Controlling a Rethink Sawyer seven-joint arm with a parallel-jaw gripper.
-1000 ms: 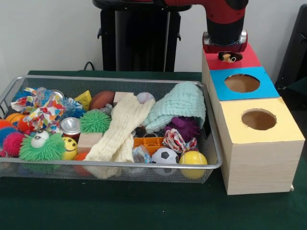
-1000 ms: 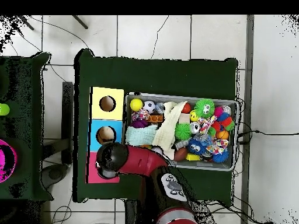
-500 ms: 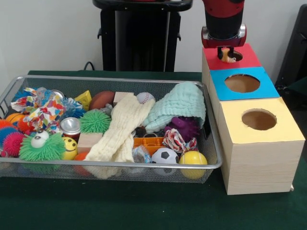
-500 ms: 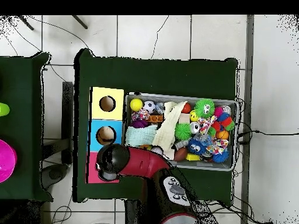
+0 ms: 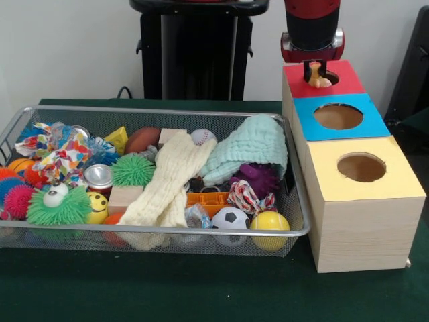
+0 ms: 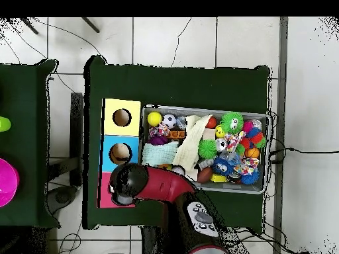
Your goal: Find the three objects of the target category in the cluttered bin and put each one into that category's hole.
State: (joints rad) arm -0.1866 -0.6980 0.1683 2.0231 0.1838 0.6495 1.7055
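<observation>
My gripper [image 5: 314,71] hangs from the red and black arm just above the red-topped box [image 5: 338,84]. It is over the left rim of that box's hole [image 5: 326,79] and is shut on a small tan object [image 5: 313,75]. In the overhead view the arm's wrist [image 6: 127,183] covers the red box and hides the gripper. The wire bin [image 5: 201,231] holds mixed toys. Among them are a yellow ball [image 5: 269,222], a soccer ball [image 5: 230,218], a baseball [image 5: 203,137] and a brown football [image 5: 141,139].
A blue-topped box [image 5: 340,116] and a yellow-topped box [image 5: 362,168], each with a round hole, stand in a row in front of the red one. Cream [image 5: 167,184] and mint [image 5: 248,147] cloths lie over the bin's contents. The black pedestal [image 5: 194,47] stands behind.
The gripper has risen a little above the red box's hole, with the tan object still in it. The bin's contents have not moved.
</observation>
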